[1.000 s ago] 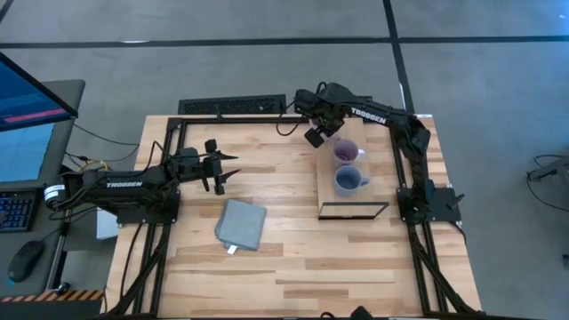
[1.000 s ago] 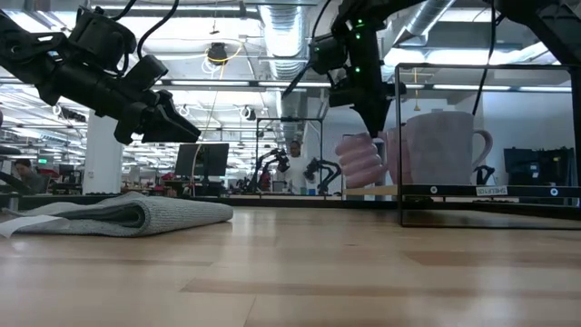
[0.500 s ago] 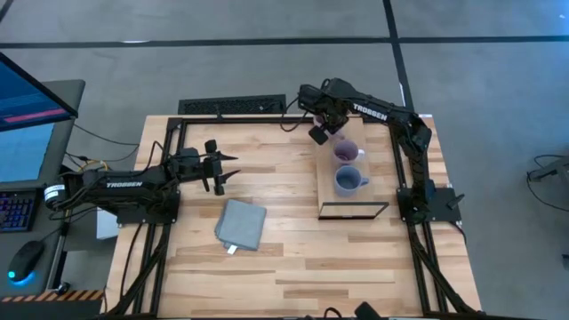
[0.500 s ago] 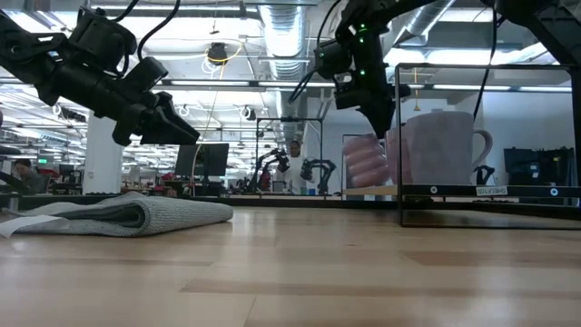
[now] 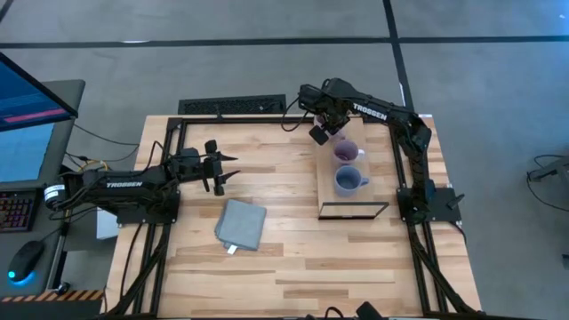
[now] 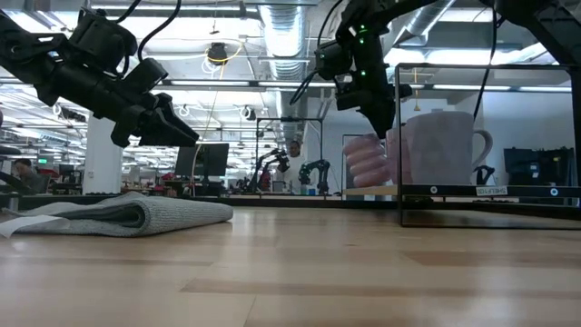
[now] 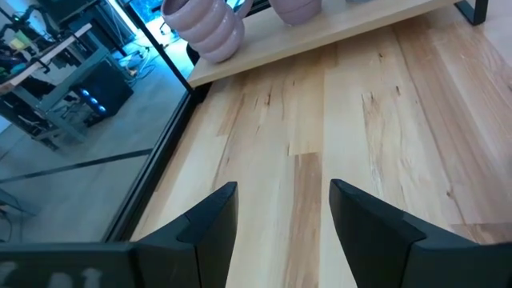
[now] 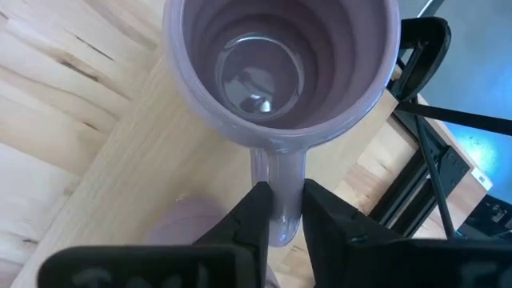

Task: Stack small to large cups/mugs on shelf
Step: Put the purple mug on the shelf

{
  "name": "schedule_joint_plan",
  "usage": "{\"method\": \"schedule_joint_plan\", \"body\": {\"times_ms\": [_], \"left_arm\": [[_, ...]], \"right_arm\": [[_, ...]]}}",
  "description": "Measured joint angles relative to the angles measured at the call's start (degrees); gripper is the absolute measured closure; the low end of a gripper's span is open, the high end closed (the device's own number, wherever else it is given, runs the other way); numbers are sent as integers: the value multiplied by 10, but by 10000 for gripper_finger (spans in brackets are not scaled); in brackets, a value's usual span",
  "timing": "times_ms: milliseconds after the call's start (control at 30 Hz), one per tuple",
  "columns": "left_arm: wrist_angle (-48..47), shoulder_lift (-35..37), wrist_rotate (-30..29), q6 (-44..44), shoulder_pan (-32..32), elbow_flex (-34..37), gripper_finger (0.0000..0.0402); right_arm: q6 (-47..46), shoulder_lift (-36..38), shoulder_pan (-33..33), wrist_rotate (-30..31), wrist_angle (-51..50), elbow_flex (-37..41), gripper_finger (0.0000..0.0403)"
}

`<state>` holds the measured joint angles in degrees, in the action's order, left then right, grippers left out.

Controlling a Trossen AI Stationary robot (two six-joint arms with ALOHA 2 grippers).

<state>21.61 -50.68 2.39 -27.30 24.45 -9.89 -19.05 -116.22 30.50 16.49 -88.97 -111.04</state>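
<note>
Shelf (image 5: 327,191): narrow light wood board on a thin black wire frame, standing on the right half of the wooden table (image 5: 293,258).

Ridged lavender mug (image 8: 280,68): upright on the far end of the shelf, at its edge, mouth up and handle toward the right wrist camera. The low view shows it as the ribbed mug (image 6: 366,161) left of a larger one.

Second lavender mug (image 5: 347,153): upright on the shelf, mid-board, just nearer than the ridged one.

Blue-grey mug (image 5: 349,180): upright on the shelf, next nearer in the same row, apart from the lavender mug beside it.

Right gripper (image 8: 280,210): over the far end of the shelf, above the ridged mug. Its two fingers (image 8: 250,220) sit either side of the mug's handle, very close to it; whether they press the handle or stand just off it cannot be told.

Left gripper (image 7: 280,212): raised above the left half of the table, well apart from the shelf, pointing toward it. Fingers (image 7: 210,216) spread apart with only bare tabletop between them.

Grey folded cloth (image 5: 241,223): flat on the table, near the middle, between the left arm and the shelf, touching neither.
</note>
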Motion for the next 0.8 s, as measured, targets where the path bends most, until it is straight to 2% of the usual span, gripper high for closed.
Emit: {"method": "schedule_joint_plan", "body": {"times_ms": [800], "left_arm": [[-3,0,0,10,0,0,212]], "right_arm": [[2,0,0,-1,-11,0,315]]}}
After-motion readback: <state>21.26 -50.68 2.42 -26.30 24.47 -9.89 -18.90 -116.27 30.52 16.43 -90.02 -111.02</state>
